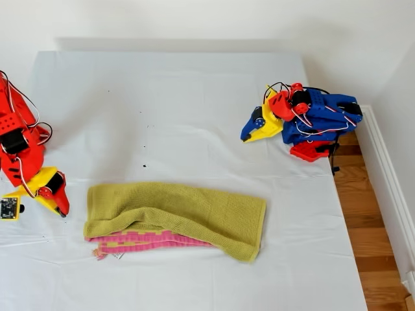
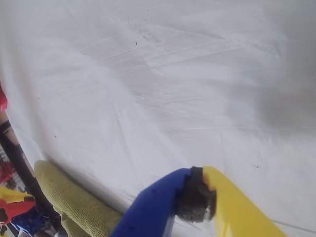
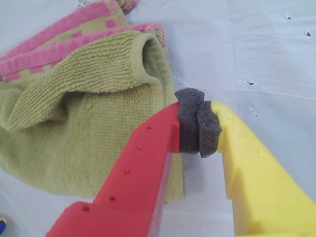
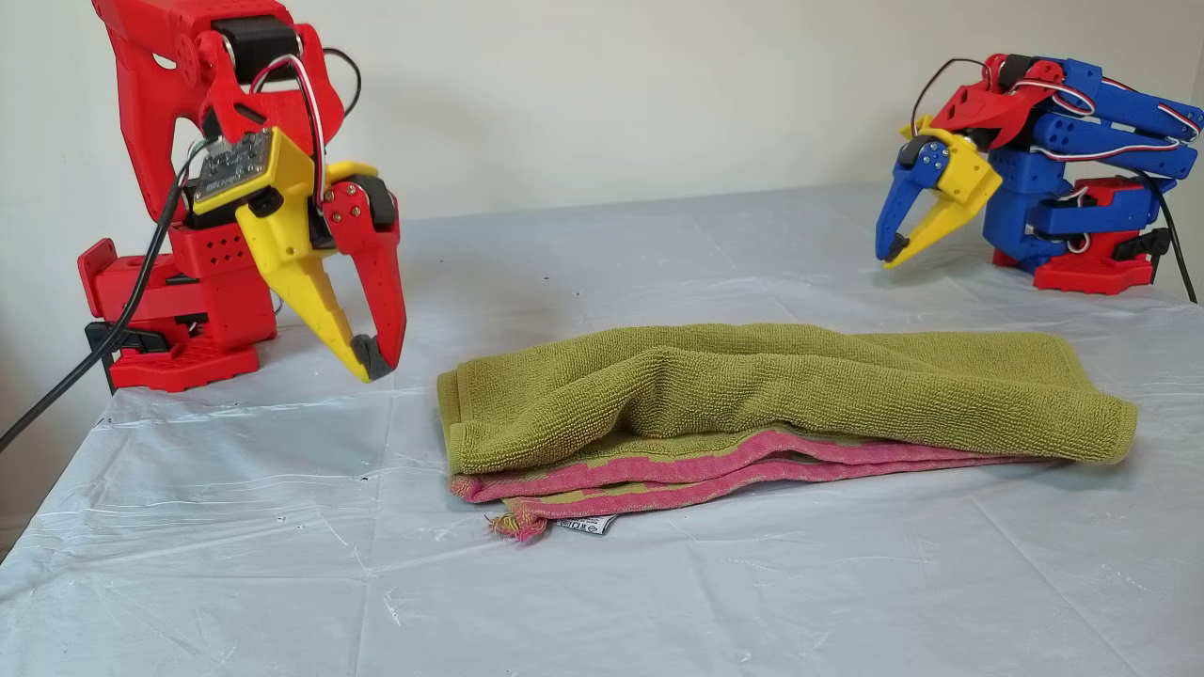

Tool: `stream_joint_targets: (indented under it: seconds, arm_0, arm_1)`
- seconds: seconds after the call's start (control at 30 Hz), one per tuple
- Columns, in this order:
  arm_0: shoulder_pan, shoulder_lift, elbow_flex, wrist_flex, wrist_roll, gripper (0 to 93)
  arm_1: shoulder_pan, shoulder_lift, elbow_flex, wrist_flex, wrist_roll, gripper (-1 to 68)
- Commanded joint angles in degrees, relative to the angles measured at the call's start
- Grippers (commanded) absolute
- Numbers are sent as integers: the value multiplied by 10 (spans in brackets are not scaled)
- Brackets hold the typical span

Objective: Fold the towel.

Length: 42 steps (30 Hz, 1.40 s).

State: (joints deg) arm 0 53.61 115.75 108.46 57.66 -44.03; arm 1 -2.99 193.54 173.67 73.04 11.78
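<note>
Worktop (image 1: 194, 97) in a white cloth carried the towel (image 1: 188, 214), lying in the near half in the exterior view, left of centre, doubled lengthwise with pink hems poking out underneath. Looked like one fold done, next pending. My second gripper (image 3: 198, 126) hovered just beside the towel's left end, clenched on nothing. My first gripper (image 2: 196, 200) was parked far right, clenched, empty. Next move likely needs both to release and pinch corners.
</note>
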Motion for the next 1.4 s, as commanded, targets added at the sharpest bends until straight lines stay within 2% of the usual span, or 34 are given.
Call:
stream_joint_targets:
  seconds: [0.0,0.1,0.33,0.4,0.5,0.63,0.7,0.83,0.97,1.1,1.37]
  arm_0:
    - [-19,27,-4,-31,5,14]
    - [-28,-11,-34,-22,22,14]
    - [-34,-172,-210,59,135,20]
    - [-39,-211,-269,102,146,95]
    - [-38,-235,-309,119,163,296]
    - [-34,-254,-333,133,173,387]
    - [-33,-274,-357,163,165,457]
    - [-39,-308,-396,214,142,508]
    - [-42,-317,-415,257,88,518]
    - [-54,-310,-424,272,58,620]
    - [-70,-321,-403,273,-7,609]
  arm_1:
    - [3,47,4,-1,3,1]
    - [3,47,4,-1,3,1]
    - [3,47,4,-1,3,1]
    - [3,47,4,-1,3,1]
    - [3,47,4,-1,3,1]
    - [3,47,4,-1,3,1]
    - [3,47,4,-1,3,1]
    - [3,47,4,-1,3,1]
    - [3,47,4,-1,3,1]
    - [3,47,4,-1,3,1]
    - [3,47,4,-1,3,1]
